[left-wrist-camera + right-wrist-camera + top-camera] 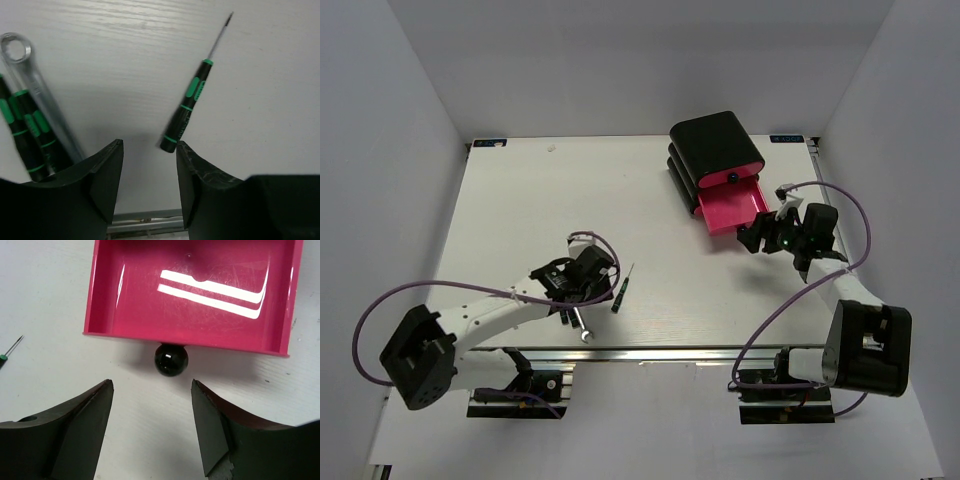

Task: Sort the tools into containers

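A stack of black drawers (715, 148) stands at the back right. Its middle drawer (728, 205) is pulled out, pink inside and empty (200, 315), with a black knob (171, 359) in front. My right gripper (755, 238) is open just short of the knob (152, 387), touching nothing. My left gripper (603, 284) is open and empty (149, 150). One green-black screwdriver (621, 288) lies just past its right finger (190, 107). A silver wrench (35, 85) and two more screwdrivers (25, 130) lie to its left, partly hidden by the left finger.
The white table's near edge with a metal rail (650, 352) runs just behind the left gripper. Purple cables (380, 305) loop off both arms. White walls close in the table on three sides.
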Available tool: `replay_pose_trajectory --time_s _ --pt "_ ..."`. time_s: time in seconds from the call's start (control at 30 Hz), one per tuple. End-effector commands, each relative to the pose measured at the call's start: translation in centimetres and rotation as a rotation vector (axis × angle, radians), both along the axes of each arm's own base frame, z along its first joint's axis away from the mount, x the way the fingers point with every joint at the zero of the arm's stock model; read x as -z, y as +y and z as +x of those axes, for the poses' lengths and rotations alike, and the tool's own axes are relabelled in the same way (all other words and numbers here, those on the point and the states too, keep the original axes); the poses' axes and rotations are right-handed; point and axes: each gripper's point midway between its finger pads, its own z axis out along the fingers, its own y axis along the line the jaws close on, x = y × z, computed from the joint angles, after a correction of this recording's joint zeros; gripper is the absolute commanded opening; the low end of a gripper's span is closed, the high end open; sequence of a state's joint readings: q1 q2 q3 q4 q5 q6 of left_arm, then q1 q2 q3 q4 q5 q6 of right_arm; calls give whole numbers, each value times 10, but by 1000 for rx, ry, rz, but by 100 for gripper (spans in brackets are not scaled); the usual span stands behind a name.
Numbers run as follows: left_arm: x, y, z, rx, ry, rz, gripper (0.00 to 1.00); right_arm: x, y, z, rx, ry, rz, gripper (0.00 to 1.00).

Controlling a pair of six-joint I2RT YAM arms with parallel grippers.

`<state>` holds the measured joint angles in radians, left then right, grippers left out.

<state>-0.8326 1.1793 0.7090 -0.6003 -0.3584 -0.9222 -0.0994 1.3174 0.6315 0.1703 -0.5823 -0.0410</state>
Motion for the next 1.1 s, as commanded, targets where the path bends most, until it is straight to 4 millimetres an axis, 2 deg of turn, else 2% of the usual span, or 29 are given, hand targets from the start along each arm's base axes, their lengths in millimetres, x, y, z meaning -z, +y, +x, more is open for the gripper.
replay_pose_trajectory --time_s 0.0,0.17,0.2,0.23,0.37,0.5,0.57,0.67,0.73,0.77,0.8,0.83,0.87,0.9,0.93,0.97,1.0,1.03,1.07 --pt "-7 -37 14 160 -43 -85 57 -2 -4 -14 -15 -3 -30 69" --pt "5 -69 24 315 -28 -95 58 -8 -10 -28 -12 -16 -45 70" --pt "10 -71 24 341 -18 -76 58 -7 -10 -32 -10 -9 -44 70" --pt "23 -69 22 350 20 -40 58 -8 -11 -33 -8 -12 -45 69" --pt "43 -68 27 371 68 39 55 -9 -16 -44 2 -3 -38 70" --pt "55 -67 33 375 96 93 37 -14 -19 -48 9 0 -33 70" --pt "57 -66 35 372 104 113 34 -16 -20 -49 10 5 -27 70" --pt "62 -62 35 368 112 138 17 -24 -21 -47 7 -7 -21 70" --pt "48 -71 42 378 76 114 4 -34 -22 -45 1 -24 -21 69" --pt "39 -80 45 402 61 82 2 -39 -24 -43 -3 -42 -31 68" --pt "24 -89 49 429 29 53 0 -41 -23 -46 -12 -32 -32 67" --pt "9 -103 55 458 -8 11 0 -50 -24 -43 -18 -50 -42 65" --pt "-19 -123 67 490 -70 -47 0 -54 -26 -42 -24 -62 -57 62" --pt "-36 -139 68 560 -97 -98 0 -55 -27 -44 -26 -49 -61 60" --pt "-48 -155 72 603 -118 -139 0 -58 -28 -44 -29 -54 -67 51" --pt "-83 -177 85 642 -190 -195 0 -64 -30 -43 -32 -66 -73 42" --pt "-96 -192 86 714 -210 -229 0 -67 -29 -44 -50 -79 -79 32" --pt "-91 -205 91 749 -194 -233 0 -66 -28 -47 -57 -65 -75 7" --pt "-124 -223 103 792 -272 -264 0 -68 -27 -48 -67 -67 -75 0"
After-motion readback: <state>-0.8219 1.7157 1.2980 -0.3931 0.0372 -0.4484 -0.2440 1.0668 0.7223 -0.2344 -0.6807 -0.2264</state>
